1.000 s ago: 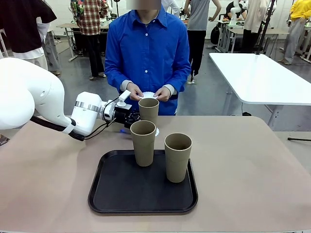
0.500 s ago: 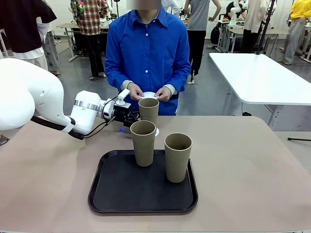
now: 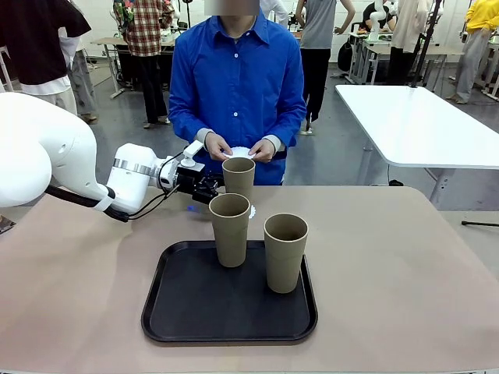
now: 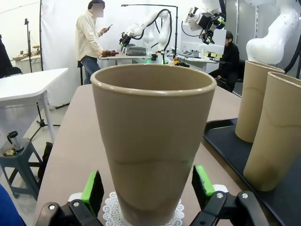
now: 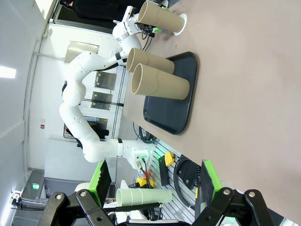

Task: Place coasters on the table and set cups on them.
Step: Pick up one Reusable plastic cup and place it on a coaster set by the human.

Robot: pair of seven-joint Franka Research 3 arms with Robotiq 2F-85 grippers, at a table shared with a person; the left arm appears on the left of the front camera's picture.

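Tan table (image 3: pixel 405 265), black tray (image 3: pixel 195 312), three cups (image 3: pixel 230 228).
Two stand on the tray by the near edge; the third cup (image 4: pixel 150 141) sits on a coaster (image 4: pixel 113 212) toward the far edge, between the left gripper's (image 4: pixel 147 188) spread fingers. Right gripper (image 5: pixel 155 183) spread, empty.
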